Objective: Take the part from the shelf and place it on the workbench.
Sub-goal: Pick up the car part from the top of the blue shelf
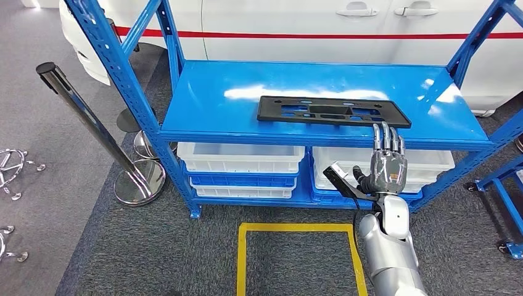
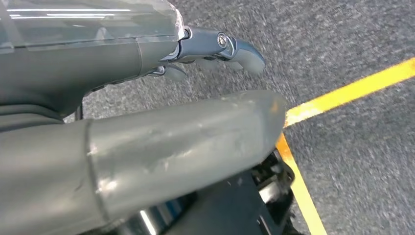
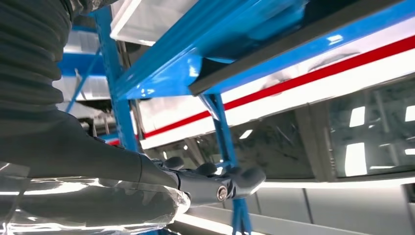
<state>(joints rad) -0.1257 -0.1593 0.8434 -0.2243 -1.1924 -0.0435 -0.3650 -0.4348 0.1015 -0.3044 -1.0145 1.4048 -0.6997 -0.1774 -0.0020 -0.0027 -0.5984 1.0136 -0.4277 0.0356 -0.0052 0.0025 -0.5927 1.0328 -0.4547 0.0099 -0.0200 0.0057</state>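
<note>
The part (image 1: 333,111) is a flat black rectangular frame with cut-outs, lying on the top board of the blue shelf (image 1: 216,92) near its front edge. My right hand (image 1: 387,163) is raised in front of the shelf edge, fingers straight and apart, holding nothing. Its fingertips (image 1: 385,131) reach up to just below the part's right end. In the right wrist view the right hand (image 3: 195,183) sits below the shelf's blue front rail (image 3: 161,73). My left hand (image 2: 215,46) hangs over the grey carpet, fingers loose, with nothing in it.
White bins (image 1: 240,157) fill the shelf's lower level. Chrome stanchions (image 1: 92,117) stand left of the shelf. A yellow floor outline (image 1: 296,229) lies in front. A white car with a red stripe (image 1: 308,35) stands behind, and another blue frame (image 1: 502,191) is at the right.
</note>
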